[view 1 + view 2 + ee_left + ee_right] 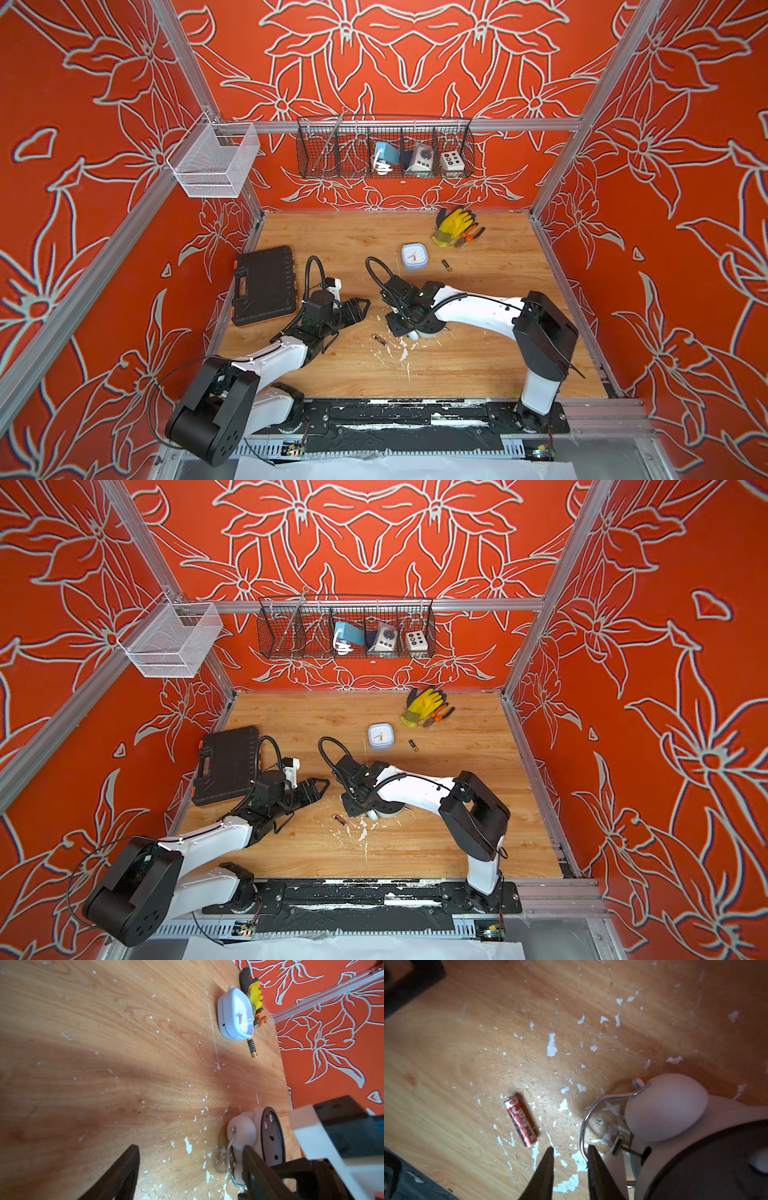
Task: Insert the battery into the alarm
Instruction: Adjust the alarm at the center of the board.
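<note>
Far left on the table (478, 365) in both top views: a shut black case (264, 284). Next right, just below frame centre: the left hand (190, 1147), fingers spread wide and holding nothing, one finger close beside a wire handle (228, 1159) in the left wrist view. Below and right of that hand: the red battery (379, 340), flat on bare wood among white flecks (552, 1045), near both hands and touching neither. Just right of it: the white twin-bell alarm (432, 330), lying on the table with its dark, knobbed side up, mostly hidden under the right wrist in both top views. At that alarm's handle, low over the table: the right hand (571, 1148), fingers narrowly parted and clamped on nothing, the wire just inside one finger. Farther up, right of centre: a blue clock (414, 256), face up, with a black battery (446, 265) just to its right. Upper right of the table: a yellow glove (453, 224) with orange-handled pliers (469, 235) against it.
</note>
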Robot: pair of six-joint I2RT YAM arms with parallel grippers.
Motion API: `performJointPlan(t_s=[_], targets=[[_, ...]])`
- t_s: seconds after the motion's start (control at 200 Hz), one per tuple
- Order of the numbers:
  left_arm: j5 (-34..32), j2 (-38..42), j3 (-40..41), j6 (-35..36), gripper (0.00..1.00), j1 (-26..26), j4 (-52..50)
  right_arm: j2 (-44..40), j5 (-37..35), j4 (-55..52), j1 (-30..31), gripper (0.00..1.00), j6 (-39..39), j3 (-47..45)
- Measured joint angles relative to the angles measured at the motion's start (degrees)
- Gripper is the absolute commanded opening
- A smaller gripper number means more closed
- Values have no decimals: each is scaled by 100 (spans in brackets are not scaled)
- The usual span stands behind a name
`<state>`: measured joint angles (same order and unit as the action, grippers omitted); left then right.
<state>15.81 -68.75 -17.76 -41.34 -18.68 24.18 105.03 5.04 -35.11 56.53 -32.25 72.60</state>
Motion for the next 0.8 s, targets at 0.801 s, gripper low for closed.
performJointPlan(t_s=[0.801], targets=[[15, 0, 46, 70, 72, 31, -11, 717, -76, -170, 0, 0, -85, 560]])
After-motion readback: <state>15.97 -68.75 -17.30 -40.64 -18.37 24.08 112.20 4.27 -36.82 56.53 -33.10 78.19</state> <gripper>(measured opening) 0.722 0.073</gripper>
